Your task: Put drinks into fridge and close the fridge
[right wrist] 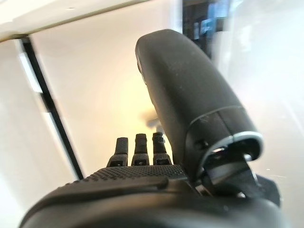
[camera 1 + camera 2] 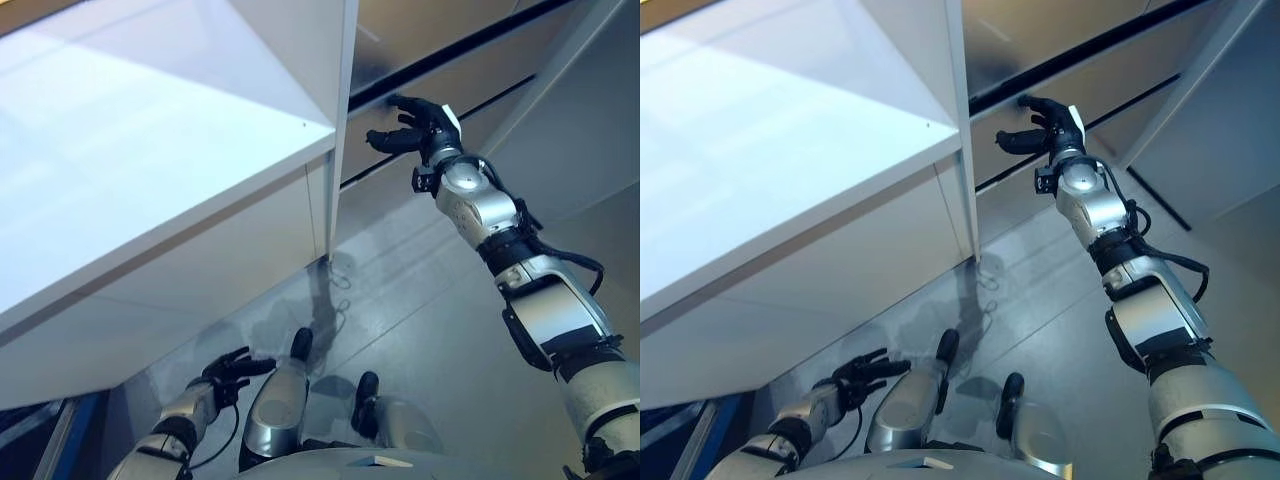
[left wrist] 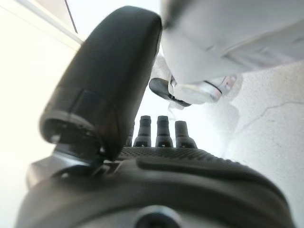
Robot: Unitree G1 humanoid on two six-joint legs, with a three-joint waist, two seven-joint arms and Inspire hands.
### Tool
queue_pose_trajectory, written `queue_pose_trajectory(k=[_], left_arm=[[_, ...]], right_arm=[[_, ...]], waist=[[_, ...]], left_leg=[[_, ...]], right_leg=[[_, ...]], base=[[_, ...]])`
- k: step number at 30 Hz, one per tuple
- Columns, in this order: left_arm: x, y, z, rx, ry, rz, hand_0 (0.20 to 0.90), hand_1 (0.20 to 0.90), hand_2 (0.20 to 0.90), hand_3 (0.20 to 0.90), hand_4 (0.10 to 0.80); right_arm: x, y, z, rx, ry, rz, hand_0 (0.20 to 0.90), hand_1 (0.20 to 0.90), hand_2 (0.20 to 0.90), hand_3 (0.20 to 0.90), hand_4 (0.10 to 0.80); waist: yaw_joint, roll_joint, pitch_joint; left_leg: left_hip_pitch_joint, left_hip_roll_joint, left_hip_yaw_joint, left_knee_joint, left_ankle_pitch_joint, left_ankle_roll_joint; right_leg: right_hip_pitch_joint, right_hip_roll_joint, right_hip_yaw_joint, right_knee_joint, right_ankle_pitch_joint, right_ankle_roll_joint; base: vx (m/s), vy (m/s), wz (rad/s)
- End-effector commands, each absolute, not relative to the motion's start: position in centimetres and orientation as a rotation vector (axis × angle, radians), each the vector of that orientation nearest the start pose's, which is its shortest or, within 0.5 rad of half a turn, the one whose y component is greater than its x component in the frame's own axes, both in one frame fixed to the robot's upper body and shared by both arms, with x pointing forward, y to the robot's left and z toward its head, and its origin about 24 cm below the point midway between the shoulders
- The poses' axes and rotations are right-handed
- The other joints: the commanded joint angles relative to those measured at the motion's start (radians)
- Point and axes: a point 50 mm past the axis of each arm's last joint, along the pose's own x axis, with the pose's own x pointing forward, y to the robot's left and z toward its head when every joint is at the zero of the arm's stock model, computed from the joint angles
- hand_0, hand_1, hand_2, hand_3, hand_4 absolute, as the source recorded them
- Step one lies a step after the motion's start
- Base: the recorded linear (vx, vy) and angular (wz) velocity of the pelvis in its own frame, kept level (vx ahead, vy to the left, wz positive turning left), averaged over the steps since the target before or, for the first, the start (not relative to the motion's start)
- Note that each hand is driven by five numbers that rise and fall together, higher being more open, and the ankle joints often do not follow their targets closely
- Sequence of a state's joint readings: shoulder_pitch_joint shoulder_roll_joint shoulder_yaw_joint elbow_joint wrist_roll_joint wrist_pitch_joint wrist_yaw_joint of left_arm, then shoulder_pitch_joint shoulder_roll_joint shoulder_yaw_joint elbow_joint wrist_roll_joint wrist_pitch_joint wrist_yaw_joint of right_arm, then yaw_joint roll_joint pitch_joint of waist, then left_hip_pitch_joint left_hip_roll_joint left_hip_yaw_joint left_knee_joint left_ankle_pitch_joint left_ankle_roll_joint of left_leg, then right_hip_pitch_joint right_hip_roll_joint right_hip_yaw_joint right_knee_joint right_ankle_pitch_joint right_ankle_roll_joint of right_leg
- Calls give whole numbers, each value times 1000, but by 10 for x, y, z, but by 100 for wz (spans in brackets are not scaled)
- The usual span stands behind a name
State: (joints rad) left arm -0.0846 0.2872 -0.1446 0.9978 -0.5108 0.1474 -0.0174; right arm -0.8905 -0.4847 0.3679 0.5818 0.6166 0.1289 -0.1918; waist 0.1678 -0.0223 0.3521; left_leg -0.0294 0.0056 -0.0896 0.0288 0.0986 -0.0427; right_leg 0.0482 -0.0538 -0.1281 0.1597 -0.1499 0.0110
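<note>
Right hand (image 2: 425, 128) upper centre, fingers spread, empty, at the fridge door (image 2: 440, 70); white cabinet (image 2: 150, 170) fills upper left; left hand (image 2: 228, 370) relaxed open, lower left over grey floor (image 2: 430, 320); no drinks visible.

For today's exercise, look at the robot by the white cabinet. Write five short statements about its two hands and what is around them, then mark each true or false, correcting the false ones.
1. The right hand is raised near the dark seam of the grey door. True.
2. The right hand holds a drink. False: it holds nothing; fingers are relaxed.
3. The left hand hangs low, near the floor. True.
4. The left hand grips the white cabinet. False: it is apart from it, open.
5. A drink stands on the floor. False: none shows.
</note>
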Motion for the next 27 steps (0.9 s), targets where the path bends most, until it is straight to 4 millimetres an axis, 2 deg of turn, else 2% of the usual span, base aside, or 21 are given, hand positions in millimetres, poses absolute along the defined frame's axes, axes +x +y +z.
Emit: queue_pose_trajectory(k=[1, 4, 6, 9, 10, 12, 13, 16, 19, 20, 24, 27], left_arm=[[128, 240, -143, -126, 1080, 241, 900, 900, 900, 900, 800], [121, 242, -144, -156, 1068, 300, 900, 900, 900, 900, 800], [114, 242, -145, -182, 1072, 327, 900, 900, 900, 900, 800], [104, 244, -147, -215, 1096, 329, 900, 900, 900, 900, 800], [99, 247, -148, -198, 1113, 327, 900, 900, 900, 900, 800], [95, 251, -150, -187, 1130, 328, 900, 900, 900, 900, 800], [94, 254, -151, -176, 1141, 323, 900, 900, 900, 900, 800], [92, 253, -154, -155, 1159, 293, 900, 900, 900, 900, 800], [88, 251, -156, -163, 1154, 286, 900, 900, 900, 900, 800], [87, 249, -157, -163, 1162, 279, 900, 900, 900, 900, 800], [86, 241, -160, -176, 1170, 251, 900, 900, 900, 900, 800], [86, 236, -161, -170, 1179, 227, 900, 900, 900, 900, 800]], right_arm=[[378, -170, 186, -39, -212, 113, 900, 900, 900, 900, 800], [347, -197, 115, -92, -68, 81, 900, 900, 900, 900, 800], [312, -222, 65, -160, 48, 30, 900, 900, 900, 900, 800], [265, -247, 3, -156, 263, -46, 900, 900, 900, 900, 800], [236, -253, -34, -131, 424, -99, 900, 900, 900, 900, 800], [196, -261, -80, -95, 638, -169, 900, 900, 900, 900, 800], [166, -265, -106, -68, 764, -192, 900, 900, 900, 900, 800], [118, -263, -138, -13, 985, -212, 900, 900, 900, 900, 800], [87, -258, -153, 23, 1142, -189, 900, 900, 900, 900, 800], [68, -254, -160, 24, 1248, -164, 900, 900, 900, 900, 800], [51, -247, -165, 37, 1374, -104, 900, 900, 900, 900, 800], [53, -241, -166, 17, 1411, -35, 900, 900, 900, 900, 800]], waist=[[-64, -45, -217], [-112, -40, -241], [-148, -35, -254], [-183, -31, -266], [-201, -31, -270], [-216, -27, -274], [-219, -24, -275], [-222, -16, -278], [-228, -11, -281], [-228, -7, -283], [-226, 2, -283], [-222, 4, -283]], left_leg=[[56, -51, 123, 69, -205, 71], [83, -45, 150, 25, -196, 70], [95, -40, 165, 4, -189, 75], [109, -33, 183, -17, -184, 75], [118, -27, 191, -38, -176, 72], [129, -20, 195, -75, -160, 67], [133, -17, 192, -92, -150, 62], [132, -13, 188, -99, -143, 56], [133, -12, 194, -97, -146, 56], [132, -12, 197, -96, -147, 57], [135, -15, 193, -92, -152, 59], [140, -17, 187, -90, -156, 59]], right_leg=[[15, -14, -2, -159, 145, 35], [14, -9, 20, -189, 165, 49], [7, -2, 38, -187, 167, 53], [2, 4, 48, -178, 161, 57], [3, 9, 49, -181, 161, 59], [10, 18, 48, -193, 162, 60], [16, 21, 45, -199, 160, 59], [22, 25, 38, -208, 160, 57], [23, 26, 39, -208, 155, 54], [23, 26, 39, -207, 154, 52], [29, 28, 39, -207, 146, 49], [36, 27, 36, -205, 140, 48]], base=[[-80, 11, -28], [-86, 11, -25], [-73, 10, -34], [-77, -22, -19], [-86, -55, -16], [-77, -62, -22], [-57, -57, -18], [-41, -32, -10], [-20, -4, -18], [-20, 1, -25], [-18, 8, -12], [0, 0, 0]])
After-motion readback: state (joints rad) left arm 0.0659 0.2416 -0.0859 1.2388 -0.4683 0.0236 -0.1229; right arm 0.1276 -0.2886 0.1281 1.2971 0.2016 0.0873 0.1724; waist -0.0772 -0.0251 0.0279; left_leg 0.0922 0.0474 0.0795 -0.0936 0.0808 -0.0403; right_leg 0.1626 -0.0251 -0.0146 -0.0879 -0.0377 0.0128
